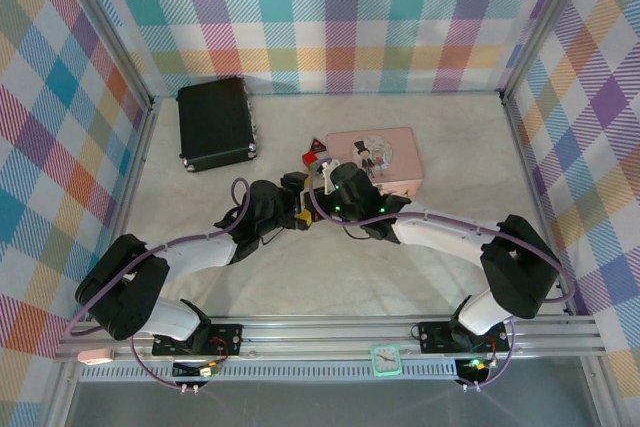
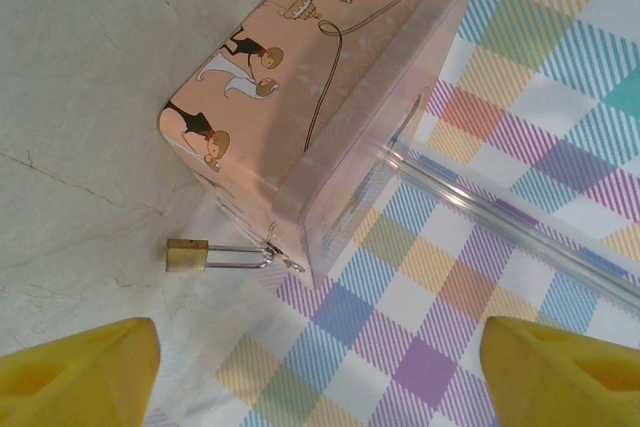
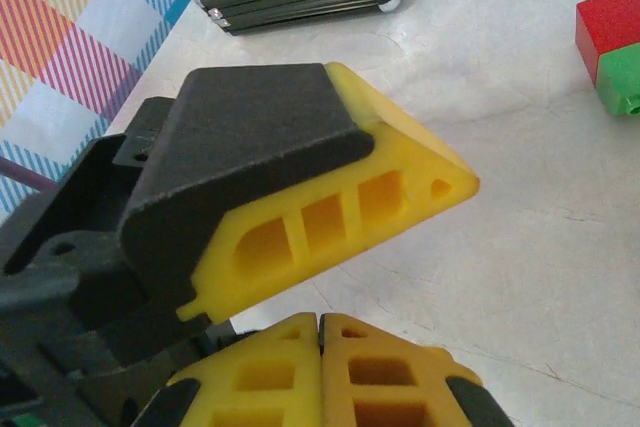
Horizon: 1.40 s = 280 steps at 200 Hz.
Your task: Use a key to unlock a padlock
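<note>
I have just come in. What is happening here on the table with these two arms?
Two robot arms meet beside the pink box on the table. The left arm's jaws stand wide open, facing the brass padlock, whose shackle is hooked through the box's latch. The right arm's jaws are shut, close to the left arm's; whether they pinch a key I cannot tell.

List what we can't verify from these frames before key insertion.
1. Whether the right tool pinches the key: right wrist view, its shut fingers hide the gap.
2. The padlock keyhole: left wrist view, body lies flat, keyhole end turned sideways, too small.
3. The padlock in the top view: too small among the arms beside the pink box.
</note>
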{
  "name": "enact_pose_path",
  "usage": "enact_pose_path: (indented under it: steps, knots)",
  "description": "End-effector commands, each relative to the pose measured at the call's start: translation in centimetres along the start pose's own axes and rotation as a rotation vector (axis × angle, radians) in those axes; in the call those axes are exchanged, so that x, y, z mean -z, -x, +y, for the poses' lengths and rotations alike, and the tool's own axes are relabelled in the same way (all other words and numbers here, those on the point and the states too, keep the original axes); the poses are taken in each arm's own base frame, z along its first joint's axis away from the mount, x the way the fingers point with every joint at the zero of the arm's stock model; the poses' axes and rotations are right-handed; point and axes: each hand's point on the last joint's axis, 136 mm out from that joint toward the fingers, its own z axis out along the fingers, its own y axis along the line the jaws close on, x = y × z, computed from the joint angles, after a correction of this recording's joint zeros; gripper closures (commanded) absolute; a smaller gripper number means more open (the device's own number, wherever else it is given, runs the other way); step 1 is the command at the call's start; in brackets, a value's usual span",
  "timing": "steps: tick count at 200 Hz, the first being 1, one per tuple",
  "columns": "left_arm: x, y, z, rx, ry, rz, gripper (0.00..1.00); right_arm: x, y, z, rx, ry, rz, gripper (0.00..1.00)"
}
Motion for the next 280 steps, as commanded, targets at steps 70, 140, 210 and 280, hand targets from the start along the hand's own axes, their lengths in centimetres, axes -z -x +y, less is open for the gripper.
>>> enact_pose_path:
  steps: [70, 140, 210, 280]
  knots:
    - [0.4, -0.1, -0.8, -0.001, -0.014, -0.022, 0.52, 1.5, 0.4, 0.6, 0.014, 0.044, -0.032, 1.00]
    - [-0.4, -0.5, -0.9, -0.005, -0.019, 0.004, 1.00, 1.8, 0.9, 0.6, 0.024, 0.045, -0.040, 1.00]
    - [0.5, -0.9, -5.5, -0.448, -0.076, -0.073, 1.00, 4.5, 2.8, -1.1, -0.093, 0.032, -0.056, 0.49]
    - [2.9, -3.0, -10.1, -0.861, -0.276, -0.112, 1.00, 6.4, 4.8, 0.7, -0.296, 0.402, -0.103, 0.55]
